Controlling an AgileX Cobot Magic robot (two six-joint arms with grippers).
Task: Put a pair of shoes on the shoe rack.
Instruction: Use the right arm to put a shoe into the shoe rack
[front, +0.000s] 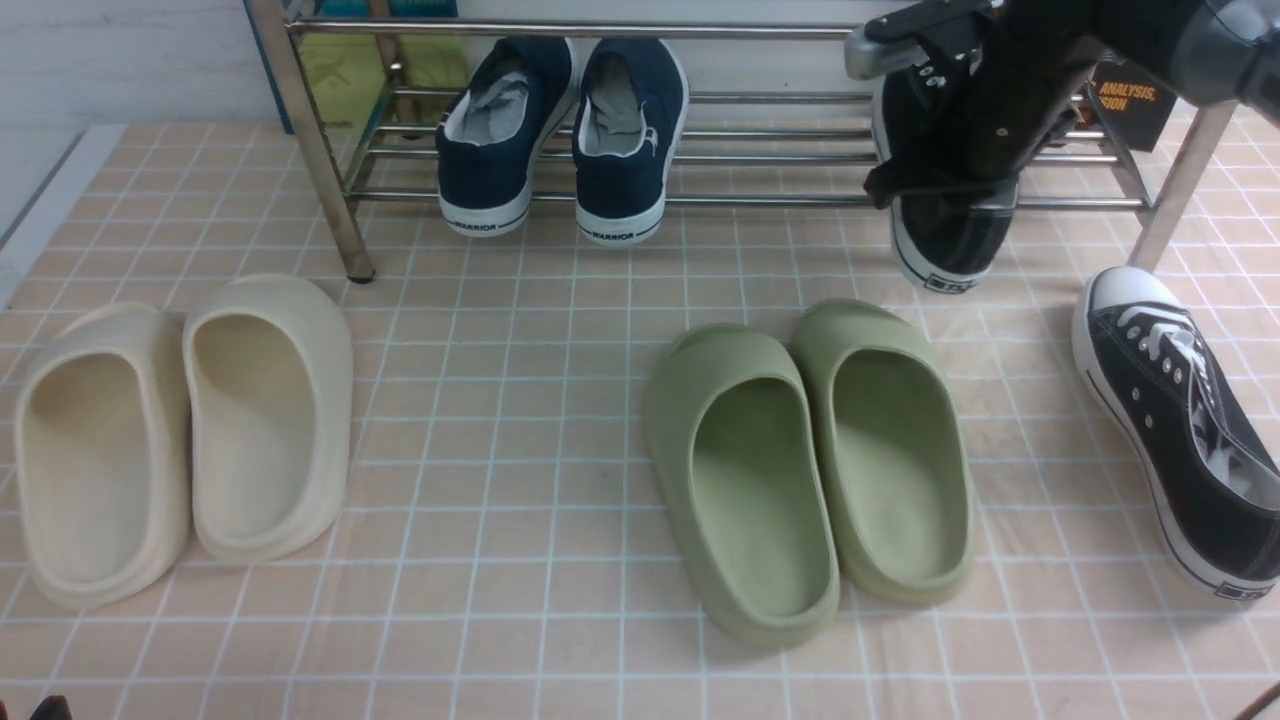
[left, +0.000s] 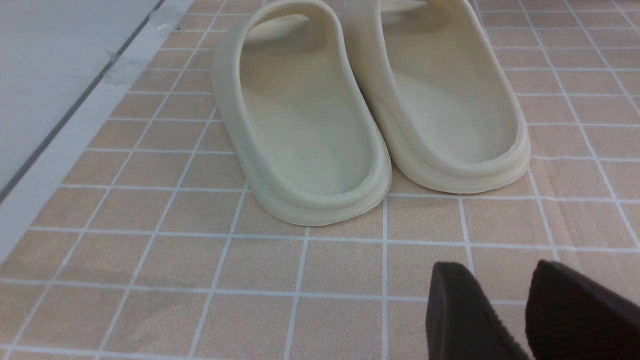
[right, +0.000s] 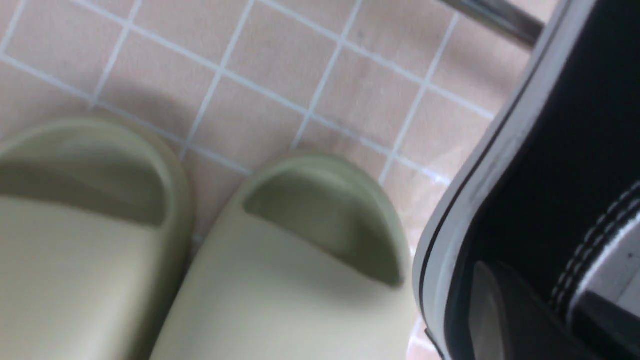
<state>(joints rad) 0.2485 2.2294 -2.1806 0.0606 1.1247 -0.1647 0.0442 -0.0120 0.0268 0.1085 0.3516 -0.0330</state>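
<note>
holding black sneaker (front: 950, 245) by collar in clamped right gripper (front: 950, 178), over shoe rack (front: 760, 200) front rod. 2nd sneaker (front: 1180, 420) lying on floor (front: 560, 420). prob light, soft canvas, stiff sole (collar = good hold).

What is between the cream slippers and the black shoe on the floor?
The green slides sit between the cream slides and the black sneaker on the floor, with bare tiles either side. The front view shows it.

The shoe rack (front: 770, 199) is glossy metal, the green slides (front: 760, 480) matt foam, the floor sneaker (front: 1170, 420) black cloth.
</note>
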